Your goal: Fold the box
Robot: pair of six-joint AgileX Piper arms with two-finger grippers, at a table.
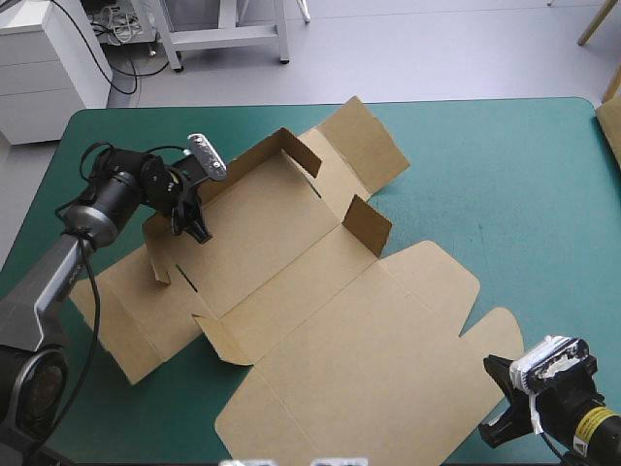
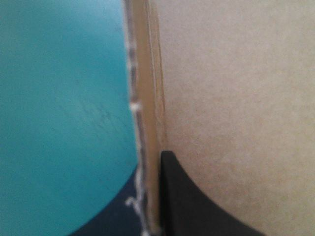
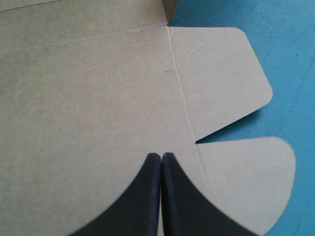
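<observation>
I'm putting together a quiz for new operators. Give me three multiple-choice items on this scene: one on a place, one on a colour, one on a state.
1. Where is the right gripper? A) at the box's near right flaps; B) at the table's far edge; C) over the raised walls.
2. What colour is the table cover? A) white; B) teal-green; C) red.
3. How is the left gripper? A) open above the table; B) shut, touching nothing; C) shut on the box.
Answers: 1 A, two rounded flaps lie just beside it; 2 B, seen all around the box; 3 C, the board's edge is clamped in it.
</observation>
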